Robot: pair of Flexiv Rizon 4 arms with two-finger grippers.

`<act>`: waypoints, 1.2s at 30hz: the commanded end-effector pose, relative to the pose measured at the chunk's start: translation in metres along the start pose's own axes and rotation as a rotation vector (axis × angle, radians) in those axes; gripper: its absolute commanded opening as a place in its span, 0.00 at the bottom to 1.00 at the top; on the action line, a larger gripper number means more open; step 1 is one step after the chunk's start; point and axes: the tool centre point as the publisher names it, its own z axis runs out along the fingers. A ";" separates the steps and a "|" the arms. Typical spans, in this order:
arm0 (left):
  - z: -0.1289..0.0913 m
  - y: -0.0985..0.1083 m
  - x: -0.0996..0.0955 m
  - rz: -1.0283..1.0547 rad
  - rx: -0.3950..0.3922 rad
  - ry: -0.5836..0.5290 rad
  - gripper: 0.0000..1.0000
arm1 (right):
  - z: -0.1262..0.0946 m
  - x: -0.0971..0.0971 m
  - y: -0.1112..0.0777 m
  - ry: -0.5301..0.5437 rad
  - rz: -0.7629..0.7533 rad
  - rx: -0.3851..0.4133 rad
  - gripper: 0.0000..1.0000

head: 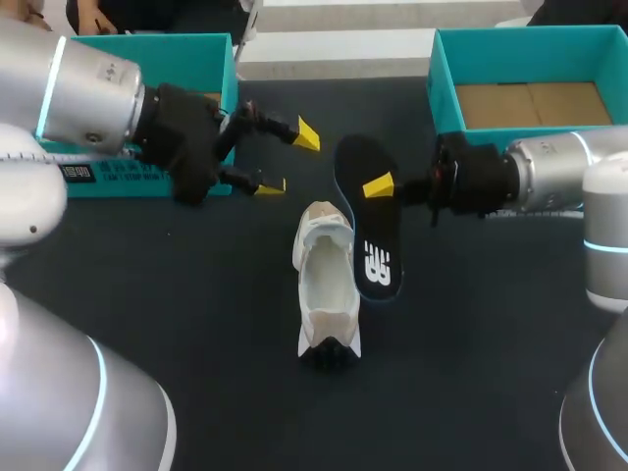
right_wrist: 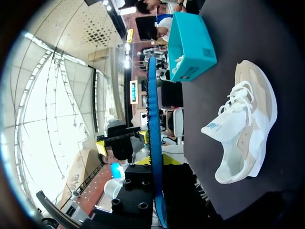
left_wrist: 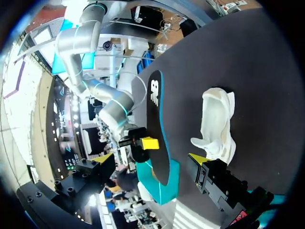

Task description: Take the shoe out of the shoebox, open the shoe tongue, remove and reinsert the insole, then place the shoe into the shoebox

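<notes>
Shoe: white and beige shoe [head: 327, 294] stands on its sole mid counter [head: 196, 294], outside both boxes, opening facing up. In the right wrist view the shoe [right_wrist: 243, 129] has its tongue standing away from the laces.
Insole: black with a blue edge [head: 365, 231], out of the shoe, held up just beside it on the right arm's side. Seen edge-on from the right wrist [right_wrist: 153, 143]; its flat black face shows in the left wrist view [left_wrist: 157, 133].
Right end effector: [head: 381, 186] clamped on the insole near one end, with one yellow tip on its top face.
Left end effector: [head: 289, 161] fingers spread wide, holding nothing. It hangs over the counter beyond the shoe, near the left box.
Left shoebox: teal [head: 228, 69], far left of the counter, behind the left arm.
Right shoebox: teal [head: 530, 34], far right, brown cardboard floor showing.
</notes>
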 end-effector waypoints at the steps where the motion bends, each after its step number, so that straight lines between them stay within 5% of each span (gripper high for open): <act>1: 0.016 -0.008 0.020 -0.084 -0.037 -0.179 1.00 | 0.003 0.000 0.001 0.019 0.010 0.001 0.00; 10: 0.029 0.004 0.037 -0.166 -0.119 -0.258 1.00 | 0.006 0.003 0.000 0.024 0.008 -0.008 0.00; 20: 0.053 0.021 0.034 -0.178 -0.123 -0.317 1.00 | 0.019 0.001 -0.002 0.037 -0.008 -0.030 0.00; 26: 0.066 0.032 0.033 -0.174 -0.110 -0.351 0.80 | 0.025 0.000 -0.004 0.041 -0.012 -0.043 0.00; 32: 0.081 0.041 0.035 -0.176 -0.115 -0.398 0.46 | 0.028 0.002 -0.005 0.040 -0.012 -0.050 0.00; 36: 0.090 0.042 0.034 -0.176 -0.112 -0.412 0.41 | 0.030 0.003 -0.004 0.040 -0.013 -0.051 0.00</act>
